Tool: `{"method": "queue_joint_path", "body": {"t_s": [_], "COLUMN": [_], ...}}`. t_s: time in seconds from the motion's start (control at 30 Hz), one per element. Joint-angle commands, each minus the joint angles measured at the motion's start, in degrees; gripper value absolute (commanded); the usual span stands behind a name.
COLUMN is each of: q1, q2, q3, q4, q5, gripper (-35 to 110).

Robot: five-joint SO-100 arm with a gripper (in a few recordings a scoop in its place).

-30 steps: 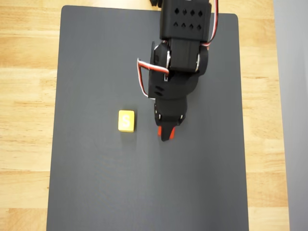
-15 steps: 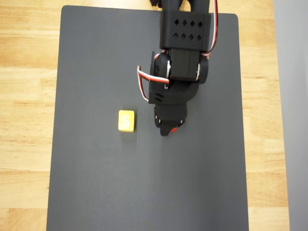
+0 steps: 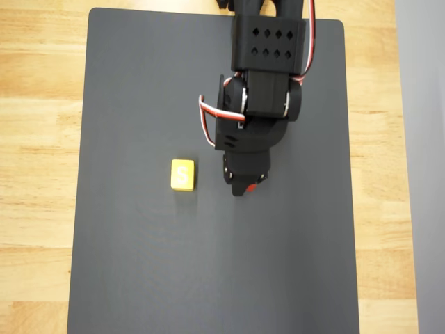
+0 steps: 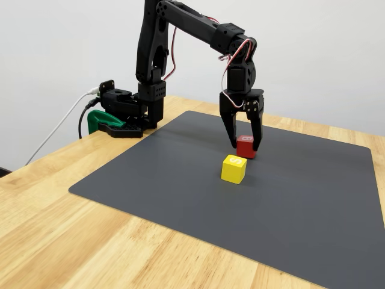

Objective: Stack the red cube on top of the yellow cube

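Note:
The red cube [image 4: 245, 148] rests on the dark mat [image 4: 180, 180], just behind and to the right of the yellow cube [image 4: 233, 168] in the fixed view. My gripper [image 4: 246, 144] points straight down with one finger pressed against each side of the red cube, shut on it. In the overhead view the gripper [image 3: 243, 186] hides most of the red cube [image 3: 252, 186], of which a small patch shows. There the yellow cube [image 3: 183, 175], with a white "S" on top, lies about one cube width to the left of the gripper.
The mat [image 3: 139, 264] covers most of a wooden table [image 3: 35, 139]. The arm's base and a green clamp [image 4: 99, 120] sit at the table's back left in the fixed view.
Over the last second the gripper came down and settled around the red cube, which now shows less red. The yellow cube has not moved.

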Motion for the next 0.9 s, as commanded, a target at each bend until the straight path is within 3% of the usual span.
{"method": "queue_joint_path", "body": {"t_s": [0.0, 0.87], "q1": [0.7, 3.9], "q2": [0.2, 6.2], "q3": [-1.6, -1.8], "q4": [1.7, 4.2], "q5": [0.6, -0.5], "gripper": [2, 0]}}
